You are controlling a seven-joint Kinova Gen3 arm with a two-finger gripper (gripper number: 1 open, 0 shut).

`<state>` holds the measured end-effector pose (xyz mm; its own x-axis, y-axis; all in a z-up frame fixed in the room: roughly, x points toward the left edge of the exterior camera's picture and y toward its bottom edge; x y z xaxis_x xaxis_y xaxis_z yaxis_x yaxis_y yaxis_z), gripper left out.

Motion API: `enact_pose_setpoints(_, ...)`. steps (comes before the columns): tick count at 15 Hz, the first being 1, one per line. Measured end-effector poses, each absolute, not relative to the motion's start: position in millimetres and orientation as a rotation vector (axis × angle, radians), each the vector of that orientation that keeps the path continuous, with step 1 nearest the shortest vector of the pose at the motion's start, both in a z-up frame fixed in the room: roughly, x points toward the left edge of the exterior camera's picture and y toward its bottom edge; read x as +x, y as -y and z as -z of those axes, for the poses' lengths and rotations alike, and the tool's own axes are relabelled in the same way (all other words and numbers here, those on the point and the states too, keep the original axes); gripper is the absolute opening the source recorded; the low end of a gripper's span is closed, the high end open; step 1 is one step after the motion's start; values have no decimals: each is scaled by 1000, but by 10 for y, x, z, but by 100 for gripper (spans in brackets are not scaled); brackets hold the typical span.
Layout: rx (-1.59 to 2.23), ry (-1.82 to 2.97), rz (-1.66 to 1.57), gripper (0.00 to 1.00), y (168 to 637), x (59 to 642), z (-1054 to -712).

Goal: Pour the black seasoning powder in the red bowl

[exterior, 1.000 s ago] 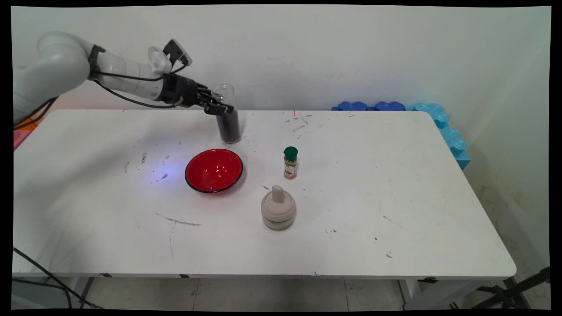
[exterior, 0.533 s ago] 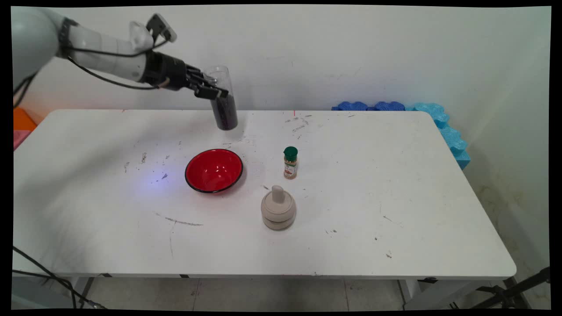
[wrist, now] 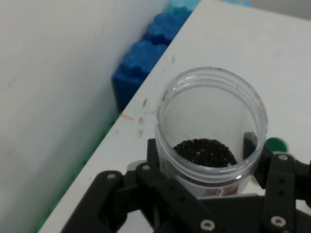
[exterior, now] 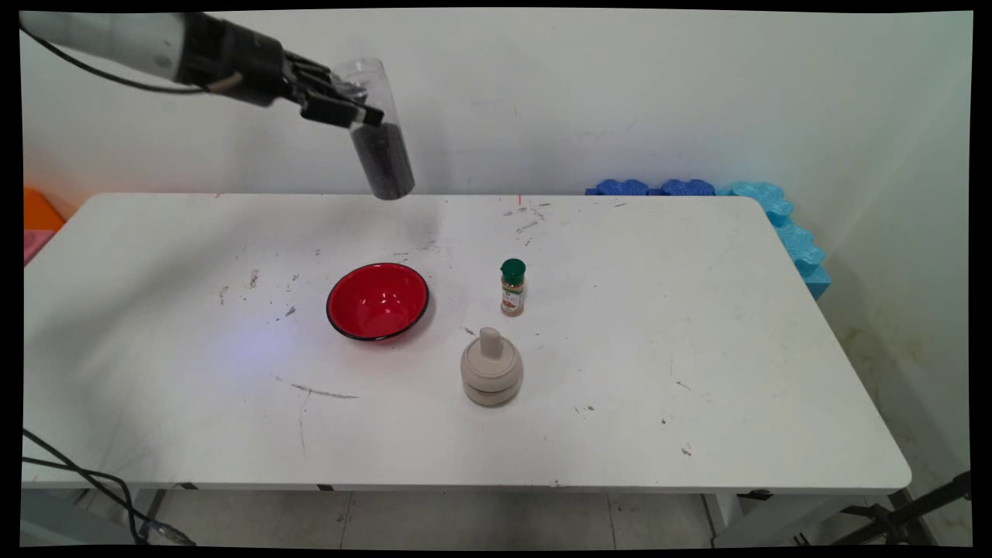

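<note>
Up near the top left of the main view, the tool (exterior: 353, 105) is clamped on a clear jar (exterior: 376, 132) about half full of dark grains, holding it well above the white surface (exterior: 697, 349). It grips just under the open rim, so the mouth is free, and the jar tilts only slightly, which keeps the grains settled at the bottom. You can see that from the hand view too: grains (wrist: 205, 152) sitting low inside the jar (wrist: 211, 131), fingers (wrist: 250, 145) pressed on either side. Down on the surface, a red bowl (exterior: 377, 301) sits in front of and below the jar. Right of the bowl stands a green-capped spice bottle (exterior: 512, 287), and a beige mortar with pestle (exterior: 490, 367) sits nearer the camera. Blue foam blocks (exterior: 721, 190) line the far right edge.
</note>
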<state>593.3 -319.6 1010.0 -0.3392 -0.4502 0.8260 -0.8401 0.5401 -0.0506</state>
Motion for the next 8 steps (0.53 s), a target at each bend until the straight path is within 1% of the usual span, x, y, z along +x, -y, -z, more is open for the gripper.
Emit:
enact_pose_setpoints(3, 991, 1977, -565, 0, 2988, 5923, -10391)
enact_pose_setpoints(8, 874, 2018, -470, 0, 2646, 5904, -10684)
